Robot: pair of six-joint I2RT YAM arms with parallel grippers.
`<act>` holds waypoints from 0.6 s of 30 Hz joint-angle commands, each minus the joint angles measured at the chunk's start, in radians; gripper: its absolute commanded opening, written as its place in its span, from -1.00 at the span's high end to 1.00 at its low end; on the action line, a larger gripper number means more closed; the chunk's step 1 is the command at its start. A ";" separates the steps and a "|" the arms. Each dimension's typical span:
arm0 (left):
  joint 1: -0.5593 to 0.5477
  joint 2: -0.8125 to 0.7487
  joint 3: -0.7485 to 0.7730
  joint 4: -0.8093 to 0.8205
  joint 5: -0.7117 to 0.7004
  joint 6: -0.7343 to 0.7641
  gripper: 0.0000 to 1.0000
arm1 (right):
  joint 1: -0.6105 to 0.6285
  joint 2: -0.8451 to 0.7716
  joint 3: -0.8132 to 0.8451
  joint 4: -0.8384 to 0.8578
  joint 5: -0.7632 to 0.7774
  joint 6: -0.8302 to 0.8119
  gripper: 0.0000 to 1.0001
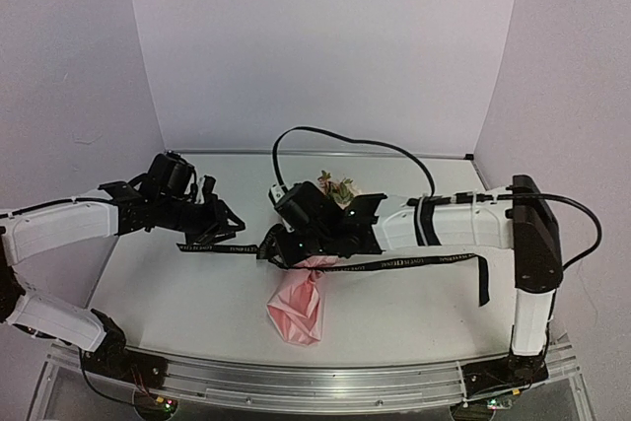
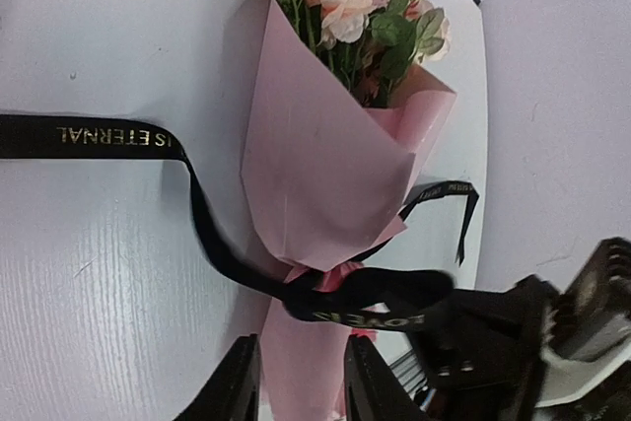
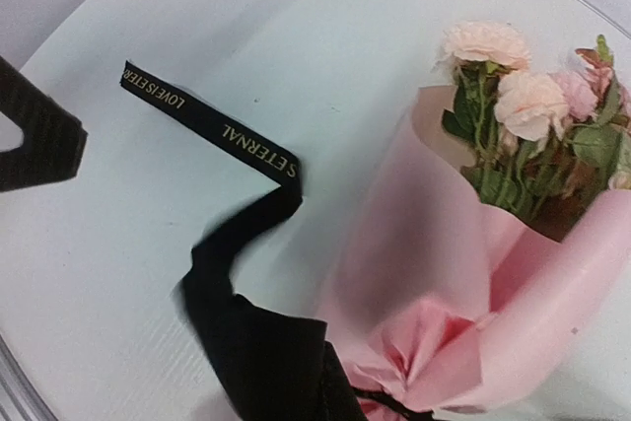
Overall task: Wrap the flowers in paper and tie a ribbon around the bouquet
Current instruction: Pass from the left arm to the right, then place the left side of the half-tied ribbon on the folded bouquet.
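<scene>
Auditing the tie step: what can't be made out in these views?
- Top view: ribbon at the bouquet neck, hidden under the right arm.
- Right wrist: ribbon's near stretch blurred, lettering unreadable there.
- Left wrist: bouquet's tail cut off by the bottom edge.

Matt pink paper [image 2: 325,165], black cloth ribbon [image 2: 108,135] with gilt lettering, grained white table [image 2: 99,273].

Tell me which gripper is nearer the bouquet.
Right. The right gripper sits at the neck of the bouquet; the left gripper hangs apart, to its left.
</scene>
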 commanded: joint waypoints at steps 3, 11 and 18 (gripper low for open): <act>-0.002 -0.025 0.001 0.177 0.053 0.170 0.18 | 0.005 -0.153 -0.082 -0.033 0.041 -0.019 1.00; -0.013 0.186 0.048 0.369 0.119 0.258 0.20 | -0.011 -0.205 -0.151 -0.062 0.094 0.004 1.00; -0.139 0.339 0.118 0.396 0.090 0.281 0.35 | -0.057 -0.249 -0.221 -0.062 0.079 0.056 1.00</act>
